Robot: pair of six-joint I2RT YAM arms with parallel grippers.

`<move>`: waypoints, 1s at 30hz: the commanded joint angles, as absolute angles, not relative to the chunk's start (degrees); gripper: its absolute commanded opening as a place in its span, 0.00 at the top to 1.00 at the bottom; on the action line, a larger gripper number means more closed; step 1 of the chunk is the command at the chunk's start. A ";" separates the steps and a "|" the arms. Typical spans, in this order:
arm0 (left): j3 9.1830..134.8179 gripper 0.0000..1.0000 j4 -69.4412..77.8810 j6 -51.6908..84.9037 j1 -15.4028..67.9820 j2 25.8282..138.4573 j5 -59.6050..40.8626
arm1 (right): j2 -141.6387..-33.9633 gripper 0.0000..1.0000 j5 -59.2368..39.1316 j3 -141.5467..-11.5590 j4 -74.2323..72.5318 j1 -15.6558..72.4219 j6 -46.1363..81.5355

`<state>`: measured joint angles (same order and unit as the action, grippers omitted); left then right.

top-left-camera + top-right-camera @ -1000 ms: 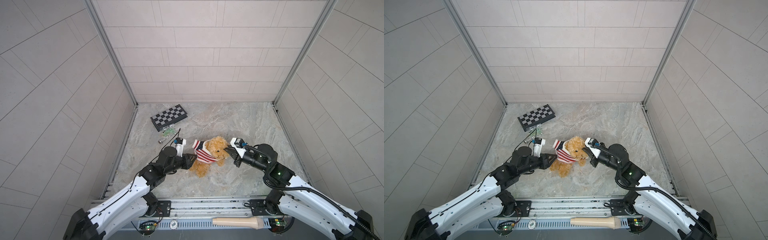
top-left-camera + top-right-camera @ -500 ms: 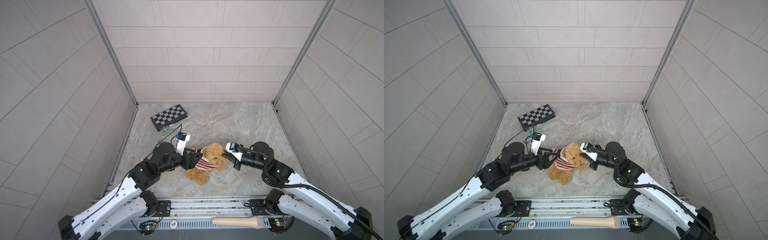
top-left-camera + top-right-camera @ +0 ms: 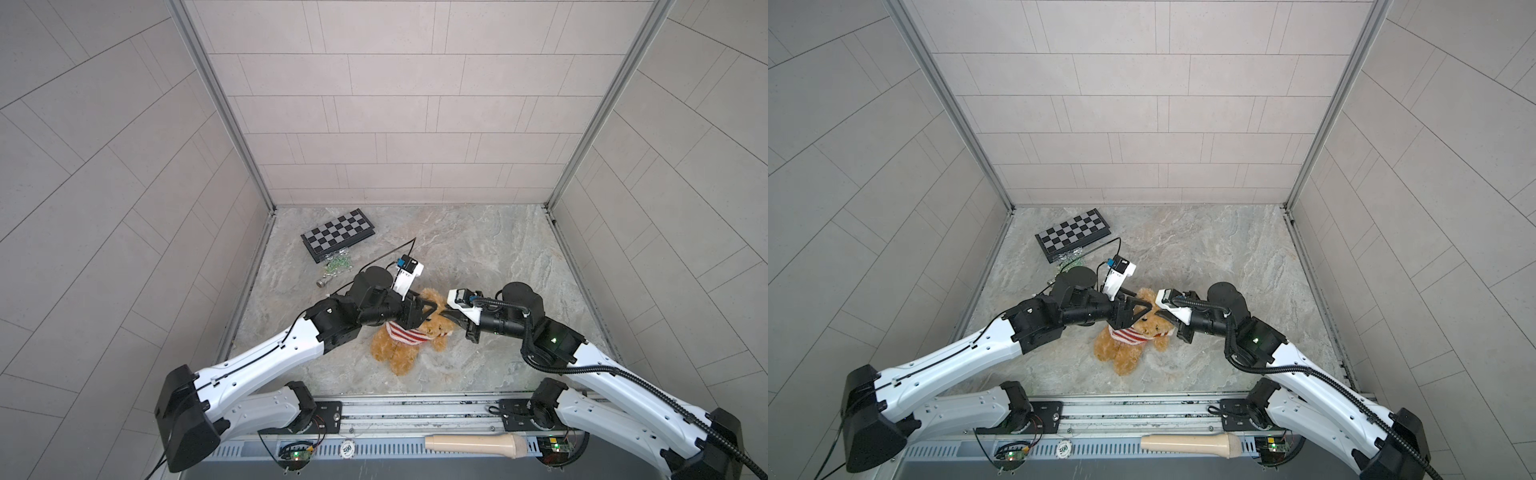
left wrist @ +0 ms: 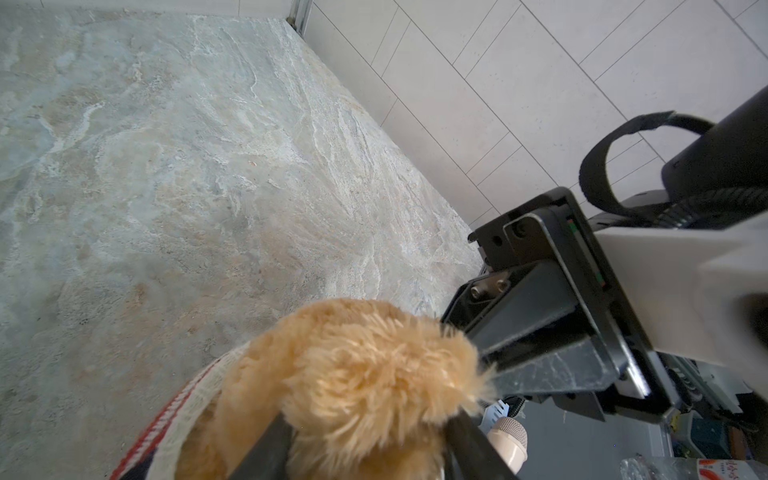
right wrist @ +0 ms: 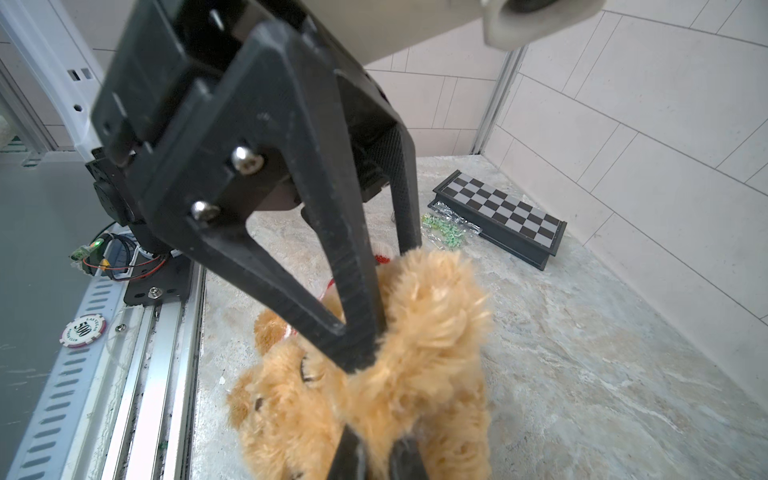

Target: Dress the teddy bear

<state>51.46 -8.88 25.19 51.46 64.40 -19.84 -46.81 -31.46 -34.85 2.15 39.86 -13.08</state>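
The golden-tan teddy bear [image 3: 397, 353] [image 3: 1123, 353] lies on the stone floor between my two arms, feet toward the front rail. A red-and-white striped sweater [image 3: 409, 336] [image 3: 1130, 336] is bunched as a band around its neck and chest. My left gripper [image 3: 430, 309] [image 3: 1144, 309] reaches over the bear's head. In the left wrist view its fingers [image 4: 266, 451] press on a tuft of the bear's fur [image 4: 365, 374]. My right gripper [image 3: 448, 318] [image 3: 1163, 316] comes from the right and is shut on fur at the head [image 5: 415, 332].
A folded chessboard [image 3: 338, 235] [image 3: 1073, 232] lies at the back left, with a bag of green pieces [image 3: 337, 262] and a small grey cylinder [image 3: 323, 282] beside it. A beige handle [image 3: 473, 444] and a poker chip [image 3: 348, 448] rest on the front rail. Walls enclose three sides.
My left gripper left the sweater's left side, opened wider, moved right over the bear's head and narrowed on it. The bear shifted toward the front rail, and the right gripper followed, still shut.
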 commanded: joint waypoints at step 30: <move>37.27 1.00 7.03 31.26 40.60 46.11 -29.70 | -36.28 0.55 -26.76 -27.67 -7.23 40.47 -6.72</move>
<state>37.67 2.50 30.59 40.91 47.31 -27.59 -35.40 -25.89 -27.09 -6.63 40.25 -5.78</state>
